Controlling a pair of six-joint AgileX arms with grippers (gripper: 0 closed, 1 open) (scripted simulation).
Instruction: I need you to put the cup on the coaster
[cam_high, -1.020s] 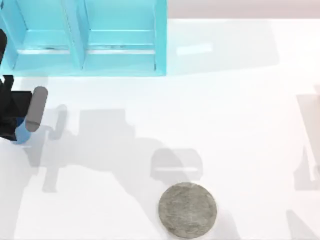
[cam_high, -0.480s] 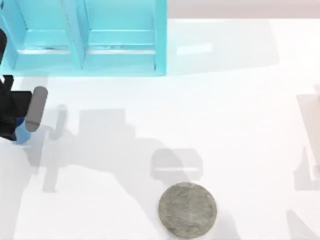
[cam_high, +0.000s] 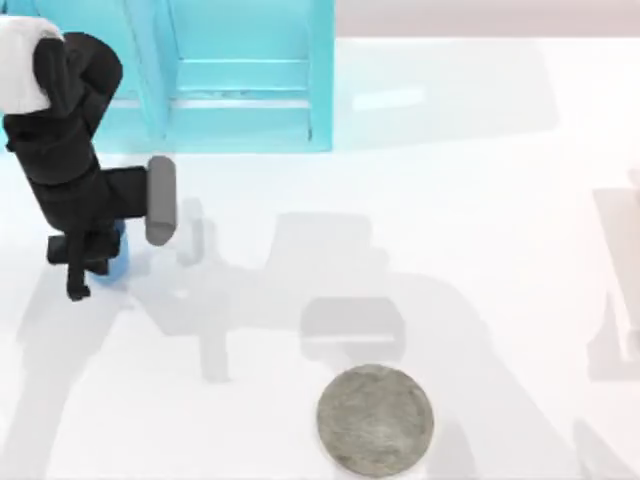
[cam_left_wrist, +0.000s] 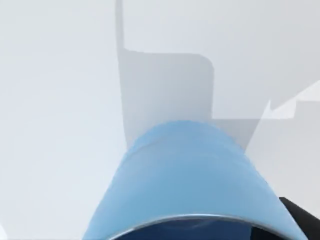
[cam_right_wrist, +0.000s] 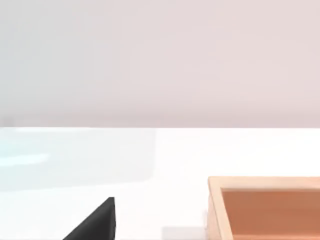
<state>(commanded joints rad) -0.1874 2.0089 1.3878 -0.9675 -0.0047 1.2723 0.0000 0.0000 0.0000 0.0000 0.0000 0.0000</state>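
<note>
While our left arm reaches over the left side of the table, its left gripper (cam_high: 85, 262) sits closed around the cup (cam_high: 112, 262), which peeks out as a small blue patch beside the black fingers in the top view. From the left wrist view the cup (cam_left_wrist: 192, 185) is very close to the camera, with its light blue wall and its darker rim toward the lens, and the white table (cam_left_wrist: 55, 110) lies behind it. We cannot tell from these pictures whether the cup touches the table or hangs above it. The coaster (cam_high: 375, 419), a grey speckled disc, lies flat near the front edge of the table, well apart from the cup and to its right. A large light-blue shelf unit (cam_high: 240, 80) stands at the back left. In the right wrist view we see a wooden box (cam_right_wrist: 265, 207) on the table.
</note>
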